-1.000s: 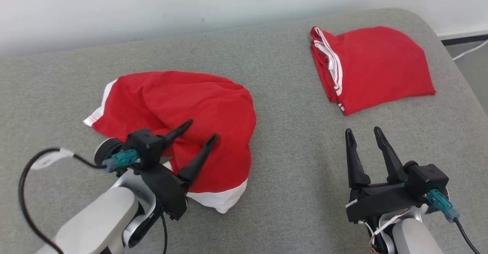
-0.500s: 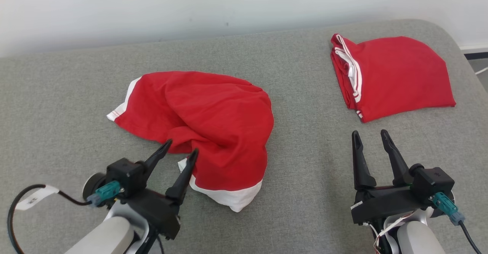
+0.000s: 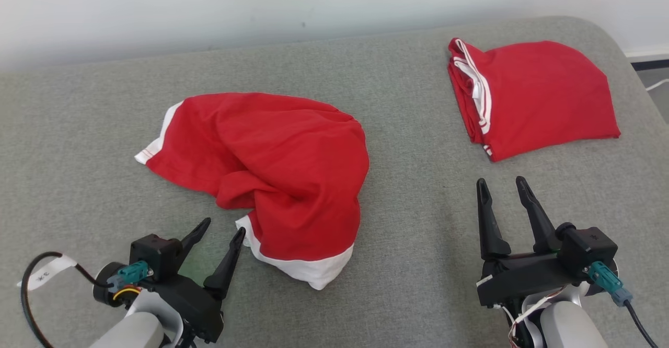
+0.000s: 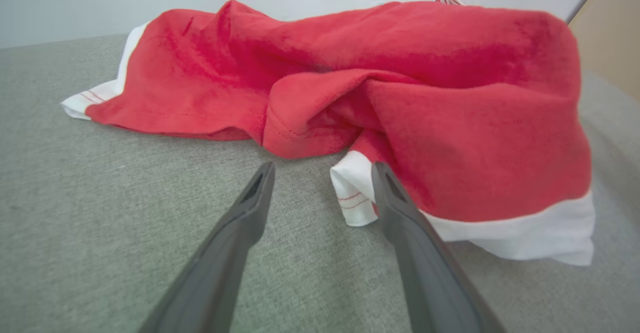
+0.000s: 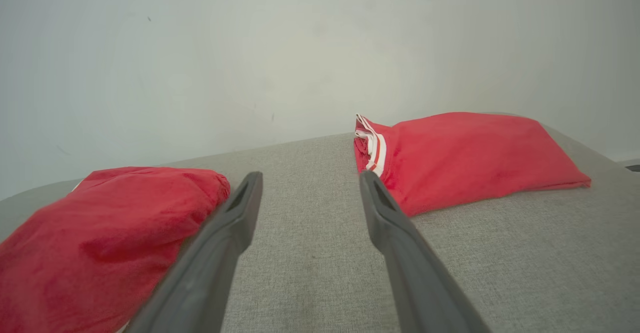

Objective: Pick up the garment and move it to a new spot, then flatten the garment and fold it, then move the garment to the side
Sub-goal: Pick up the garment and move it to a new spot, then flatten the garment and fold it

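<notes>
**Both grippers spread wide, red garment loose on grey surface**

Head view: a grey woven fabric surface (image 3: 418, 233) runs up to a pale wall (image 3: 209, 8). The crumpled red cloth garment with white hems (image 3: 282, 170) lies left of centre. A folded red cloth garment with white stripes (image 3: 538, 97) lies at the far right. The left gripper (image 3: 223, 226), wide and empty, sits just beside the crumpled garment's near white corner (image 3: 245, 233). The right gripper (image 3: 500, 181), equally wide and empty, is near the folded one.

Left wrist view: the white corner (image 4: 352, 193) lies close against one finger; contact cannot be told.

Right wrist view: bare grey surface lies between the fingers.
</notes>
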